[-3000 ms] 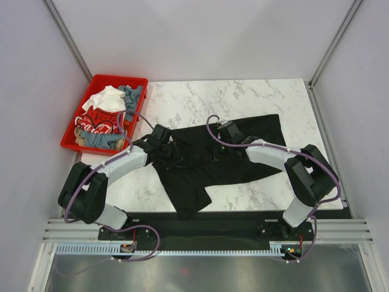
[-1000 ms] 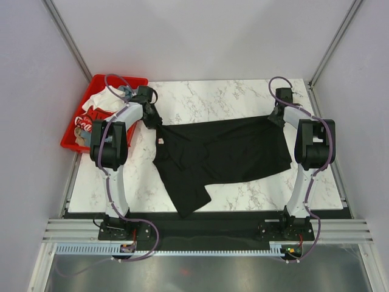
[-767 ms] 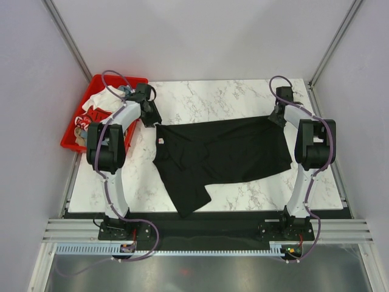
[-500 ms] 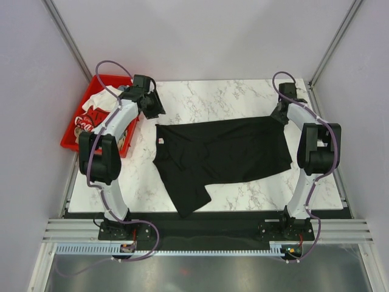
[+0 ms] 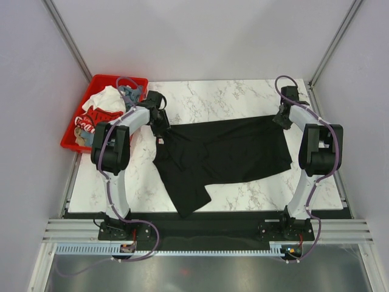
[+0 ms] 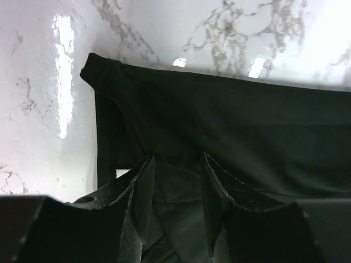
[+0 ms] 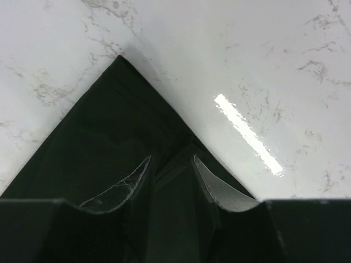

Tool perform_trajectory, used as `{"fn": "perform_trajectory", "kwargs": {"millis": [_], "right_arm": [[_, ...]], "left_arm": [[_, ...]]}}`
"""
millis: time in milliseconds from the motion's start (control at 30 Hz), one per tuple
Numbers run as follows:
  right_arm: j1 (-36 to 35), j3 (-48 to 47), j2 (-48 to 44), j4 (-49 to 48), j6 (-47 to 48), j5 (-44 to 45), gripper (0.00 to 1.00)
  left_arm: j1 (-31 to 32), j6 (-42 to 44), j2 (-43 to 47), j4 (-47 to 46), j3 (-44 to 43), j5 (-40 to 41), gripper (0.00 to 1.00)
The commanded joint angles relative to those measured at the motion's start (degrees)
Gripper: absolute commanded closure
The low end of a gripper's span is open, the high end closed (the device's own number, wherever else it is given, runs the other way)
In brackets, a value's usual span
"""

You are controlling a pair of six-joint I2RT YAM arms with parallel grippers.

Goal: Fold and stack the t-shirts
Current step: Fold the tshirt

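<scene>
left hand [image 6: 175, 160] back at black tee [image 5: 231, 149] | red tee [image 5: 91, 118]: Coca-Cola

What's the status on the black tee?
Left gripper, right gripper at far corners, grip unclear. Black t-shirt spread, unfolded. Red bin apart from it.

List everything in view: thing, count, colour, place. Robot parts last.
black t-shirt: one, black, spread flat mid-table, one part trailing toward the near edge
white tee: one, white, in the bin
red tee: one, red with white lettering, in the bin
grey-blue tee: at least one, grey-blue, in the bin
bin: one, red, far left
table: one, white marble
left gripper: one, black, at the shirt's far-left corner
right gripper: one, black, at the shirt's far-right corner
</scene>
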State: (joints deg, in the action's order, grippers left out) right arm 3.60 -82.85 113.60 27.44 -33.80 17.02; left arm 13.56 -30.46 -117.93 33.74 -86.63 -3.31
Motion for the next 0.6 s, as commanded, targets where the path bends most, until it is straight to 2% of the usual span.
{"fn": "perform_trajectory", "kwargs": {"millis": [0, 67, 133, 167, 200, 367, 567], "right_arm": [[1.1, 0.9, 1.5, -0.3, 0.0, 3.4, 0.60], [1.9, 1.5, 2.2, -0.8, 0.1, 3.6, 0.62], [2.6, 1.7, 3.2, -1.3, 0.1, 3.6, 0.74], [3.1, 2.3, 3.3, -1.9, 0.0, 3.7, 0.90], [3.3, 2.8, 3.2, -2.0, -0.1, 4.3, 0.98], [3.6, 6.2, 0.9, -3.0, -1.9, 7.3, 1.00], [3.6, 12.5, -6.2, -6.3, -4.1, 10.7, 1.00]], "left_arm": [[-0.3, -0.7, -1.3, -0.3, 0.0, 3.1, 0.53], [-0.3, -0.5, -2.7, -0.3, 0.0, 4.6, 0.53], [-0.3, -0.4, -3.5, -0.3, -0.1, 5.2, 0.53], [-0.3, -0.5, -4.1, -0.3, -0.2, 5.3, 0.53], [-0.3, -0.6, -4.5, -0.3, -0.3, 5.4, 0.53], [-0.3, -0.5, -4.8, -0.2, -1.3, 6.5, 0.52], [-0.3, 2.0, -6.1, 0.2, -6.6, 6.1, 0.50]]}}
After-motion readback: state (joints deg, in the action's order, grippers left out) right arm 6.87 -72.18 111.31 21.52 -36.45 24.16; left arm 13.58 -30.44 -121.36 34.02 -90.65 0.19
